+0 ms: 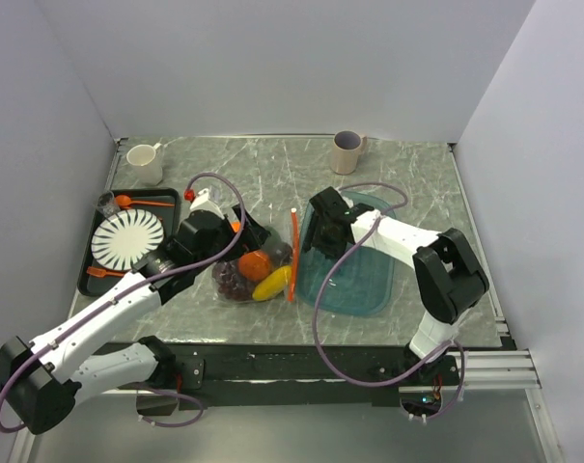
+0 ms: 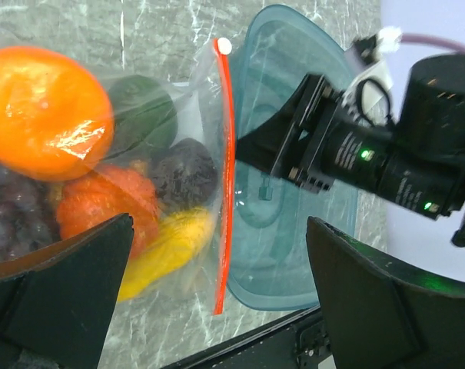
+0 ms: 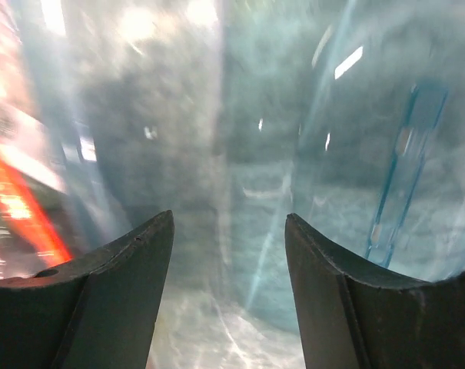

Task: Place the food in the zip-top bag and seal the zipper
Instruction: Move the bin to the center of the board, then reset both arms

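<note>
Evidently the loading is finished, as far as I can judge. The zip-top bag point(image 2: 194, 92) is lying flat on the marbled table point(image 1: 272, 164) between the two arms. The orange point(image 2: 44, 108), dark green avocado point(image 2: 144, 111), plum point(image 2: 184, 169), yellow piece point(image 2: 167, 246) and grapes point(image 2: 5, 219) are all showing through its clear plastic, so the sealing looks like the step remaining. The zipper point(image 2: 226, 177) is running straight along the bag's mouth on the side facing the teal bowl point(image 2: 278, 246), with its white slider tab point(image 2: 224, 46) sitting at the far end. Whether the strip is pressed closed cannot be told. This layout is turning the mouth toward the right arm and the fruit-filled end toward the left, which suits one arm steadying the bag while the other is working the strip. The left gripper point(image 2: 217, 231) is reaching in from the near-left, poised at the fruit end with its fingers spread wide and nothing between them. The right gripper point(image 3: 228, 223) is bending down over the bowl and pointing at the zipper's middle from just beside it. Its fingers are also apart and gripping nothing, though its own view is too blurred to show any contact.
</note>
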### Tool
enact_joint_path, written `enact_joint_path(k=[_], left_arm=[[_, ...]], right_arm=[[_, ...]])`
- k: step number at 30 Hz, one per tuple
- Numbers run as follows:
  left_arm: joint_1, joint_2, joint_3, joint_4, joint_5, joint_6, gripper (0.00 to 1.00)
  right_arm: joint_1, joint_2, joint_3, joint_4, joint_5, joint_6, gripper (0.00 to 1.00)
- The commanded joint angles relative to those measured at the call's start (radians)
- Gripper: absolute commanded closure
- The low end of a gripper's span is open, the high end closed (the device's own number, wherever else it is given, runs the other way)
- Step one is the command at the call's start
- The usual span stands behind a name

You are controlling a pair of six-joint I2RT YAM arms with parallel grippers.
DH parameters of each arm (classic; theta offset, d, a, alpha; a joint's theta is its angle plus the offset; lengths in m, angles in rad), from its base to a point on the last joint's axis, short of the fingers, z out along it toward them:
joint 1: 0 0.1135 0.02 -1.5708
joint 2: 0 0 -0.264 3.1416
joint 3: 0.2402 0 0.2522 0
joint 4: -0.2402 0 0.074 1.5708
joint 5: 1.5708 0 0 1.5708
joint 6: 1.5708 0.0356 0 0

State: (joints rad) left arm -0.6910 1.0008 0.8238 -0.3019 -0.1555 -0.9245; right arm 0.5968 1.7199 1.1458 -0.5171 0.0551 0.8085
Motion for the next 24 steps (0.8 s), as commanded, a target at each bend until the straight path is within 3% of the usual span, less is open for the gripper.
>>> enact_joint_path(k=[1, 13, 21, 24], left_arm=[[0.002, 0.002, 0.067, -0.034, -0.039, 0.059, 0.01], [0.002, 0.004, 0.143, -0.083, -0.225, 0.118, 0.01], [0.002, 0.007, 0.173, -0.115, -0.334, 0.095, 0.01], [0.002, -0.001, 0.169, -0.1, -0.384, 0.13, 0.01]], right_arm=[[-0.014, -0.034, 0.074, -0.012, 0.109, -0.044, 0.32], [-0.181, -0.339, -0.084, 0.13, 0.143, -0.331, 0.29], [-0.189, -0.512, -0.175, 0.213, 0.242, -0.416, 0.28], [-0.189, -0.594, -0.265, 0.339, 0.311, -0.436, 0.22]])
